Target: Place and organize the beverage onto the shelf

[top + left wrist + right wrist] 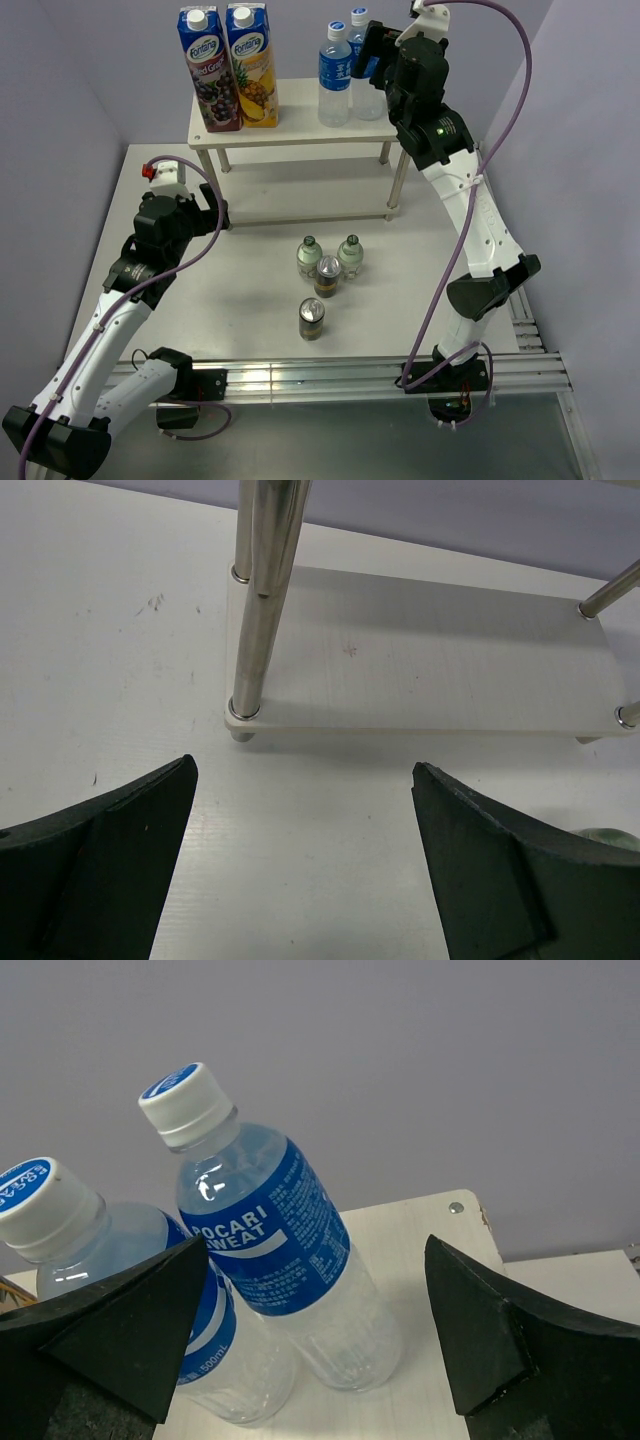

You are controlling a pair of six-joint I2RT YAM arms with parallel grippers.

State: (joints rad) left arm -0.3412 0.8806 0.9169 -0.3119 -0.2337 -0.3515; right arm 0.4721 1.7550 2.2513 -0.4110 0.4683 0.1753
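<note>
Done: two clear plastic blue-labelled water bottles (335, 75) up on the cream two-tier shelf (290, 133), top board, beside tall juice cartons (228, 68).
Left: two short clear dark-capped bottles (309, 257), two dark silver-topped cans (312, 319), clustered on the white table (220, 300).
Right claw (315, 1243): wide, empty, at the water bottles.
Left claw (305, 780): wide, empty, by a shiny metal leg (255, 610).

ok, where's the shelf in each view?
Top external: shelf top centre, whole.
Left wrist: shelf's lower board and legs, upper half.
Right wrist: shelf's top board corner, lower centre.
Landmark: water bottles on the top board, seen in top external and right wrist.
</note>
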